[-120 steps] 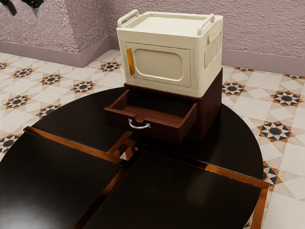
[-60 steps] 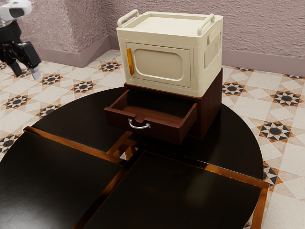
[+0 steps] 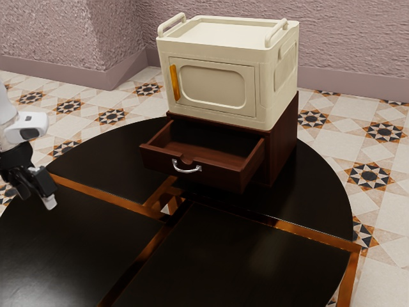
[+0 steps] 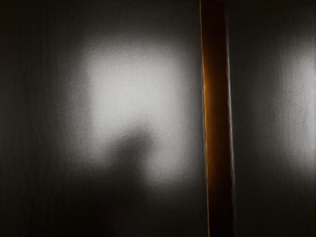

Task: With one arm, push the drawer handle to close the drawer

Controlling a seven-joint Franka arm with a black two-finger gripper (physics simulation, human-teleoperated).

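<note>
The black gripper (image 3: 37, 197) has dropped from beyond the table to low over its near edge, while the drawer hasn't budged. The silver handle (image 3: 186, 167) is ahead of the gripper, well apart, on the pulled-out drawer (image 3: 211, 167); farther off are the cabinet (image 3: 282, 141) and cream box (image 3: 217, 83). Its fingers look spread, with nothing between them, above the dark table (image 4: 133, 89). So, I'd reckon, it's lining up, and pushing comes next.
</note>
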